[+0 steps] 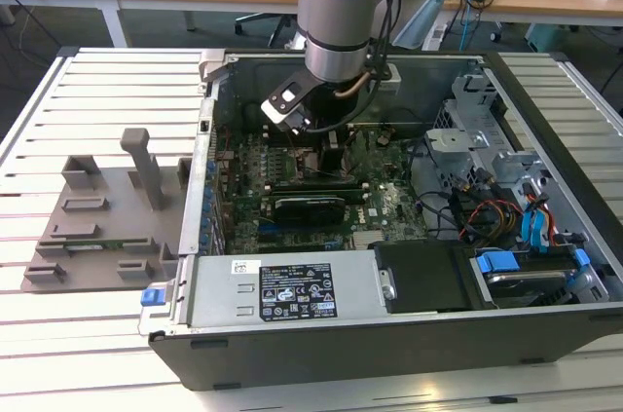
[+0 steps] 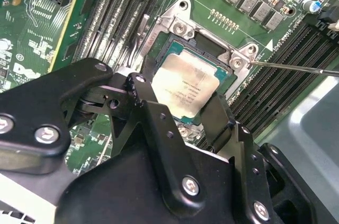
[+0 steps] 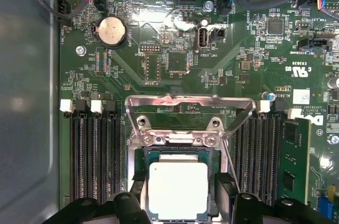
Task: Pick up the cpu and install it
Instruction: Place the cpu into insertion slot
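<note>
We log one cpu (image 3: 178, 189), below the open jaws of the gripper (image 2: 183, 105). Position: in the motherboard socket (image 3: 175, 152).

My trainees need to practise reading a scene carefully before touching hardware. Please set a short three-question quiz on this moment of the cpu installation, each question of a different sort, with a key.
1. True or false: the cpu lies on the grey tray outside the computer.
2. Multiple choice: in the first wrist view, the socket's metal load plate is A) folded open, B) closed over the cpu, C) lying on the table.
3. Fill in: the gripper is nearest to the ____.

Key: 1 false, it is in the socket on the motherboard; 2 A; 3 cpu.
</note>
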Tool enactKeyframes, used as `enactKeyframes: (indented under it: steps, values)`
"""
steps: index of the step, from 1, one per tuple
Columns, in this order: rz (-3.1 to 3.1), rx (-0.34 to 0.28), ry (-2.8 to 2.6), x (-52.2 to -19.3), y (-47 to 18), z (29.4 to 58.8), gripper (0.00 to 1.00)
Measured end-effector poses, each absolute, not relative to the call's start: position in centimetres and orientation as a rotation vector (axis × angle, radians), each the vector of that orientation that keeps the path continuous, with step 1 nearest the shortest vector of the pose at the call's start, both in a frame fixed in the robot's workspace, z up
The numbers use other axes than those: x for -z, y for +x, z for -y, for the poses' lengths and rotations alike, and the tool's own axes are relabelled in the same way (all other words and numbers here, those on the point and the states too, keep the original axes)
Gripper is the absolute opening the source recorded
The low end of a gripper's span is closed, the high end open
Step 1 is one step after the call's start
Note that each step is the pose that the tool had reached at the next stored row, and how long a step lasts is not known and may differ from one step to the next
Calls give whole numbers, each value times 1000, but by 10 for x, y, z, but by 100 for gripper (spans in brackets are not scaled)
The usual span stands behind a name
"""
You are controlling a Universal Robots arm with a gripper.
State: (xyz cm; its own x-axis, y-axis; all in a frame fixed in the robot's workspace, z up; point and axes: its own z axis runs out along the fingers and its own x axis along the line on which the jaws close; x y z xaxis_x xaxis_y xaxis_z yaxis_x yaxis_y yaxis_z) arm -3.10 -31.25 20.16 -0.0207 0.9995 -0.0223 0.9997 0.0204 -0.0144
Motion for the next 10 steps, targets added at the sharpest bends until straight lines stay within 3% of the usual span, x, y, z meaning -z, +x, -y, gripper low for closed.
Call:
enactKeyframes:
  steps: [6,7,10]
  values:
    - [-2240,40,2194,-205,-31,312,60]
    - [-2240,40,2194,-206,-31,312,48]
    - [-2241,39,2195,-206,-31,312,29]
